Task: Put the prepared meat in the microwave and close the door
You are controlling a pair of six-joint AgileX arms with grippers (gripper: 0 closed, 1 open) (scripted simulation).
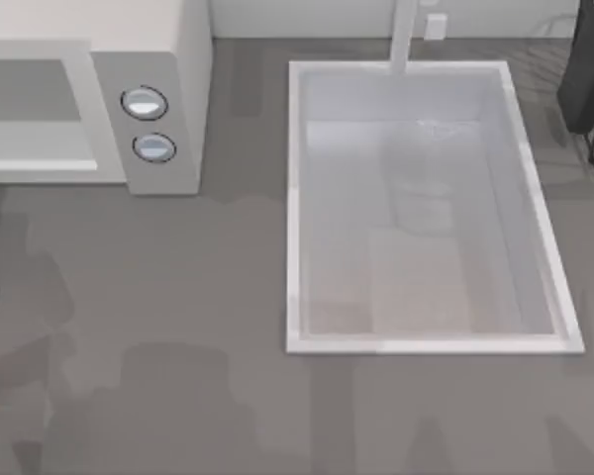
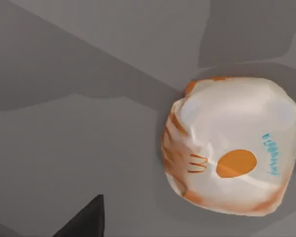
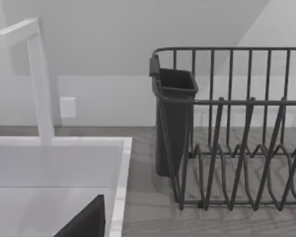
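Microwave (image 1: 148, 109) sits at the back left of the counter (image 1: 178, 327), two round knobs (image 1: 145, 103) on its grey panel. Its door (image 1: 35, 119) faces the front with the grey window; from above we can't tell whether it's shut.

Prepared meat (image 2: 232, 145) is in our left wrist view: a pale wrapped lump with orange-red patches and an orange dot, resting on the grey counter, nothing clamped on it. A dark tip of our left gripper (image 2: 86, 222) shows just beside it, not touching. Can't tell whether those fingers are apart or together.

White sink basin (image 1: 426, 208) takes the middle right of the counter, faucet (image 3: 37, 84) at its back edge. Our right wrist view looks over the sink rim at a dark dish rack (image 3: 237, 133) with a cutlery cup (image 3: 173, 118). A dark corner of our right gripper (image 3: 86, 222) is visible; finger state unclear there too.
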